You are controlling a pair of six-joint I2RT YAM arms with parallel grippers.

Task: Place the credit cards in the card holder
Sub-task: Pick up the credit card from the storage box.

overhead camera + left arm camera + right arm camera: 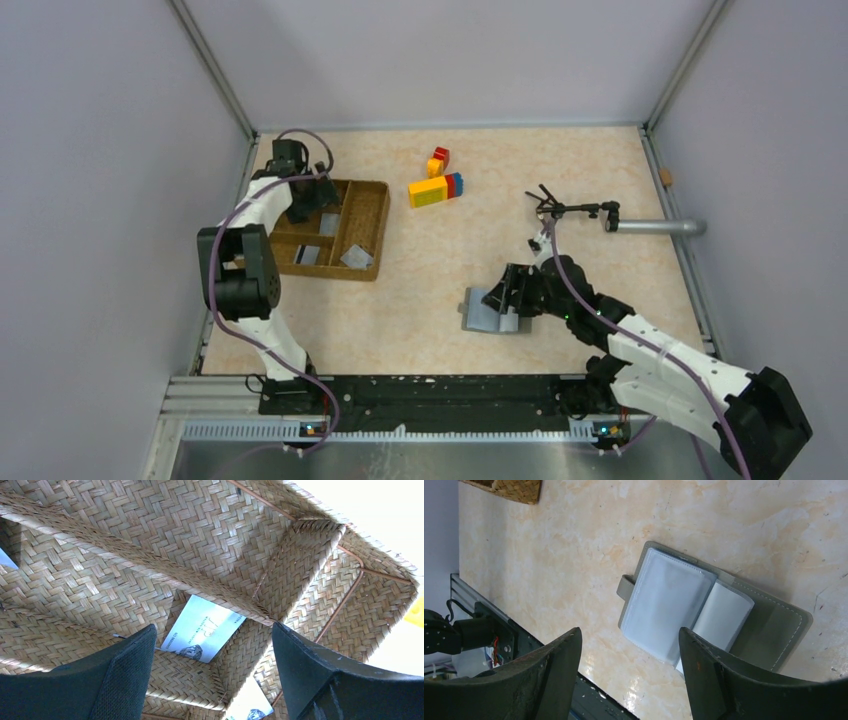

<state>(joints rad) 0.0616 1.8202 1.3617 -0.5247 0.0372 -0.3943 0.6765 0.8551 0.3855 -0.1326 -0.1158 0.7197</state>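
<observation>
Three silver-grey credit cards (329,224) (307,255) (356,258) lie in compartments of the brown wicker tray (375,215). My left gripper (303,205) hovers over the tray, open and empty. In the left wrist view it (212,626) is just above one card (202,630), and a second card (250,705) lies in the neighbouring compartment. The grey card holder (488,310) lies open on the table. My right gripper (510,290) is open over its right side. In the right wrist view the gripper (629,630) straddles the holder's grey-blue inner panels (669,600), empty.
Yellow, red and blue toy bricks (435,190) (438,160) sit at the back centre. A grey tube (655,227) with a black clamp (575,210) reaches in from the right wall. A black rail (430,395) runs along the front edge. A tray corner (514,490) shows in the right wrist view.
</observation>
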